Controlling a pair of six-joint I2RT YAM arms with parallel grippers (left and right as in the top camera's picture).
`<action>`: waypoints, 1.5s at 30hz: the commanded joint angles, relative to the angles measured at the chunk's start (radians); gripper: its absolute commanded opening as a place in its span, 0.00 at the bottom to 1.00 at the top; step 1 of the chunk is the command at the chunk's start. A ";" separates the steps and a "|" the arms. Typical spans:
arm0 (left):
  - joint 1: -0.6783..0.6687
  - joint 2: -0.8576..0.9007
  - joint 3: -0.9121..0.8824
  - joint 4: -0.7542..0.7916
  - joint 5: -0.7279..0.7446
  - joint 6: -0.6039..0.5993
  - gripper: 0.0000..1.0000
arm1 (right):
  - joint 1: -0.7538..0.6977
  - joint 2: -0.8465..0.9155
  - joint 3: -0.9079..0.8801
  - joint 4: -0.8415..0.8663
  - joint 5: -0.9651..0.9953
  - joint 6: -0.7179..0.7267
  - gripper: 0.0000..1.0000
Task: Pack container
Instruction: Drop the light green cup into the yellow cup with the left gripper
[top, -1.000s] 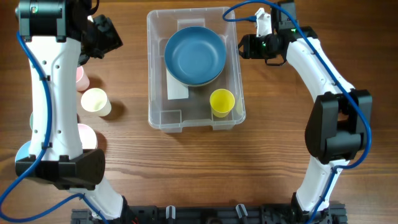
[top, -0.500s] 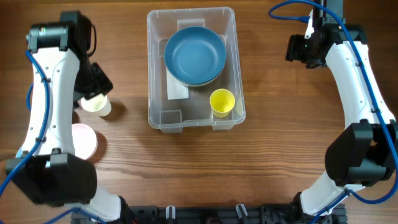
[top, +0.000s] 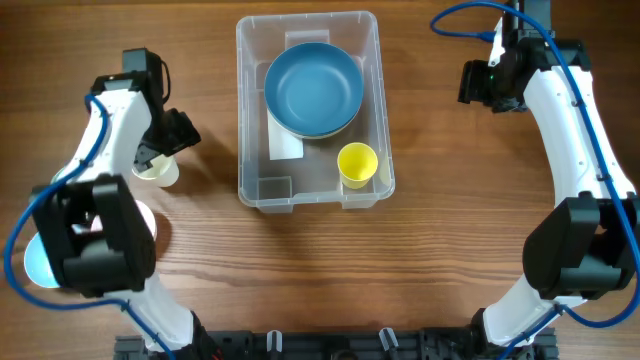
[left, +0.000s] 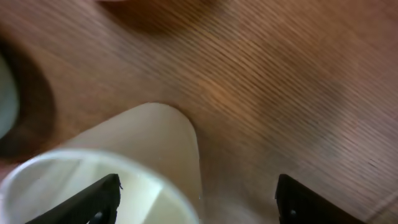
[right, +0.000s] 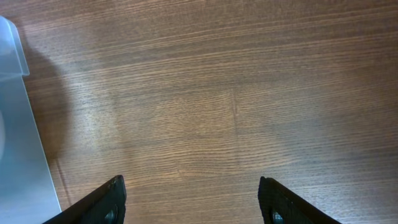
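The clear plastic container (top: 246, 120) stands at the table's top middle. It holds a blue bowl (top: 313, 90) and a yellow cup (top: 357, 163); a white label shows on its floor. My left gripper (top: 160, 150) is open just above a cream cup (top: 157, 170) left of the container. In the left wrist view the cream cup (left: 134, 158) lies partly between the open fingers (left: 198, 202), nearer the left finger. My right gripper (top: 478, 85) is open and empty over bare wood right of the container; its wrist view shows open fingers (right: 193, 202) and the container's edge (right: 15, 106).
A pink bowl (top: 145, 222) and a light blue dish (top: 35, 262) sit at the left, partly hidden by the left arm. The arm bases stand at the front edge.
My left arm has swung down, bringing the gripper over the cream cup. The right arm moved away from the container to the right, then stayed still.
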 joint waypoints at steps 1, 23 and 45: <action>0.005 0.059 -0.010 0.024 0.073 0.035 0.38 | 0.000 -0.001 0.005 -0.001 -0.014 -0.004 0.69; -0.761 -0.098 0.531 -0.242 0.209 -0.139 0.04 | 0.000 -0.001 0.005 -0.004 -0.024 0.008 0.69; -0.790 0.060 0.532 -0.210 0.230 -0.097 0.40 | 0.000 0.000 0.005 -0.005 -0.042 0.023 0.69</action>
